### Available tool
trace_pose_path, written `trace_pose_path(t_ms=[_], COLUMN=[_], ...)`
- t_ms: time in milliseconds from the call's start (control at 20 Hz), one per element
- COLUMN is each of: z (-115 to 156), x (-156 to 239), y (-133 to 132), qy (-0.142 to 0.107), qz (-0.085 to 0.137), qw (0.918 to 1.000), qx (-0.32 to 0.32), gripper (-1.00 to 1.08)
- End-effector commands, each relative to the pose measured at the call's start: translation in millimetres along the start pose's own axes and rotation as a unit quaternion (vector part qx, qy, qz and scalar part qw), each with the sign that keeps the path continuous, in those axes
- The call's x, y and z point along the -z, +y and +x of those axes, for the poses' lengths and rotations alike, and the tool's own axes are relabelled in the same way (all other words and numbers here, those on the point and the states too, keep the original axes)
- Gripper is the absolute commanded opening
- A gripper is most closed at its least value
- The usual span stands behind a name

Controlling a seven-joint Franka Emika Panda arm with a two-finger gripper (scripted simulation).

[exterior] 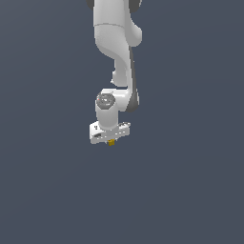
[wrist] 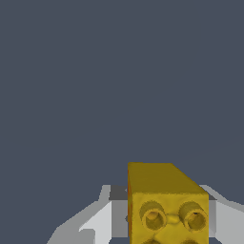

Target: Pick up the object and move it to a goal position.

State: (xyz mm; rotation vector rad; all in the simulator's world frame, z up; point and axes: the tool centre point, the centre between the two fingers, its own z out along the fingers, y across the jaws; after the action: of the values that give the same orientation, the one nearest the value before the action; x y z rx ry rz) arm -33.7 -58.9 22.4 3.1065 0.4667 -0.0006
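The arm point(exterior: 116, 38) is showing smooth, glossy white shells with rounded, bulging links, and a dark grey strip is running down the side of the lower link on the exterior view's right. A round grey cap point(exterior: 105, 100) with faint markings is sitting on the wrist joint. Below it, the end effector point(exterior: 110, 135) is appearing as a flat, wide white block with small dark spots on its face. In the wrist view, its fingers point(wrist: 97, 221) are looking pale grey-white and angular.
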Motion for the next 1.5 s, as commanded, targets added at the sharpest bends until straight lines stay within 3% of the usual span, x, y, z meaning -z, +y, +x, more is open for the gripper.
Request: trace_pose_path(t_ms=[0,550,1150,1450], z=[0,3,24,31], x=[0,10,79,96], y=[0,-10,-76,-92], qy=[0.0,0.0,0.0,0.0], qz=[0.0,0.0,0.0,0.0], qw=[1.0,1.0,1.0,1.0], qx=[0.0,0.0,0.001,0.001], gripper=[-1.0,-1.0,-1.0,-1.0])
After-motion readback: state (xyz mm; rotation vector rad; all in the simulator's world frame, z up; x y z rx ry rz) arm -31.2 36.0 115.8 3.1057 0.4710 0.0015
